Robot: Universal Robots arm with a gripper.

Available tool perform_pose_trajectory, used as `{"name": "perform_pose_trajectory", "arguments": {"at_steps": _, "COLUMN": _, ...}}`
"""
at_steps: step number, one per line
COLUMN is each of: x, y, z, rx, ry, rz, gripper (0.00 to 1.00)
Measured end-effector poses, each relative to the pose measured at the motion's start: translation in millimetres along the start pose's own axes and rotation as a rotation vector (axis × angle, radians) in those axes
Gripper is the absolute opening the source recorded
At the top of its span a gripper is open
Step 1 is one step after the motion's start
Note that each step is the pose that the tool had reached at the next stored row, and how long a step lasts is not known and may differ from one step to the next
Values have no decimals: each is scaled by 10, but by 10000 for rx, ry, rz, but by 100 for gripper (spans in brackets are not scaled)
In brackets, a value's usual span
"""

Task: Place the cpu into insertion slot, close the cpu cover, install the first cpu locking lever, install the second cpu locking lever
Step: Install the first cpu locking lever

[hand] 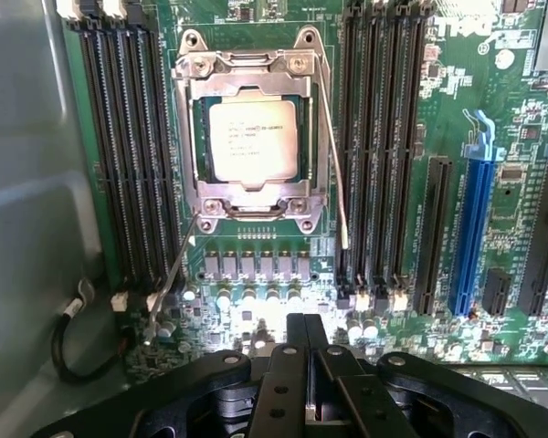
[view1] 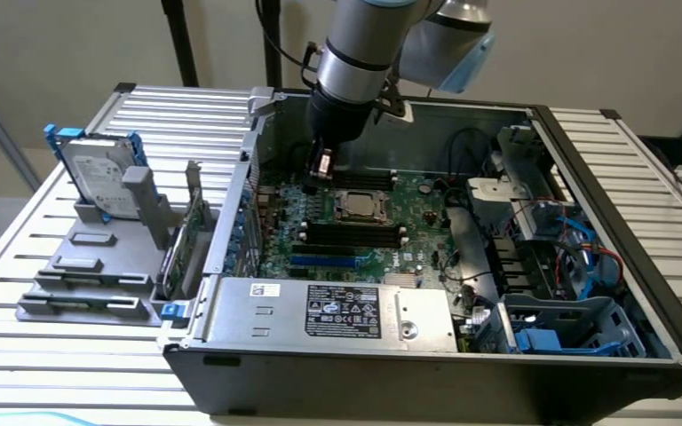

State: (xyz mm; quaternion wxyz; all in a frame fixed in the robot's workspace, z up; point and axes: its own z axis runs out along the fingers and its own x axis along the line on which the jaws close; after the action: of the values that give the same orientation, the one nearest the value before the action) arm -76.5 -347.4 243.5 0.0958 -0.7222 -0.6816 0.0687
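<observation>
The cpu (hand: 253, 139), a flat pale-tan square with fine print on its face, sits in the insertion slot (hand: 199, 137) on the green board (hand: 457, 82). The cpu cover (hand: 247, 84), a dull silvery stamped frame with a cut-out centre, lies closed around it. Both locking levers look unlatched: one thin wire lever (hand: 333, 164) runs along the socket's side, and the other lever (hand: 175, 274) slants off a corner. So the first lever seems to be the step in hand. The black fingers (hand: 290, 365) are pressed together and empty, hanging above the board near the socket. A rod that slim and springy likely calls for a steady, well-aimed push so it doesn't slip off
</observation>
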Motion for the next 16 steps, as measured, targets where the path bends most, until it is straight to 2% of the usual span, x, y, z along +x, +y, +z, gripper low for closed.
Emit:
{"name": "perform_pose_trajectory", "arguments": {"at_steps": 2, "x": 0, "y": -2, "z": -1, "rx": 62, "ry": 88, "rz": 153, "gripper": 11}}
{"name": "perform_pose_trajectory", "arguments": {"at_steps": 6, "x": 0, "y": -5, "z": 0, "rx": 279, "ry": 157, "rz": 454, "gripper": 11}}
{"name": "perform_pose_trajectory", "arguments": {"at_steps": 8, "x": -1, "y": -8, "z": -1, "rx": 363, "ry": 197, "rz": 572, "gripper": 11}}
{"name": "perform_pose_trajectory", "arguments": {"at_steps": 12, "x": -1, "y": -17, "z": 2, "rx": 501, "ry": 320, "rz": 779, "gripper": 11}}
{"name": "perform_pose_trajectory", "arguments": {"at_steps": 16, "x": -1, "y": -25, "z": 4, "rx": 579, "ry": 461, "rz": 1022, "gripper": 11}}
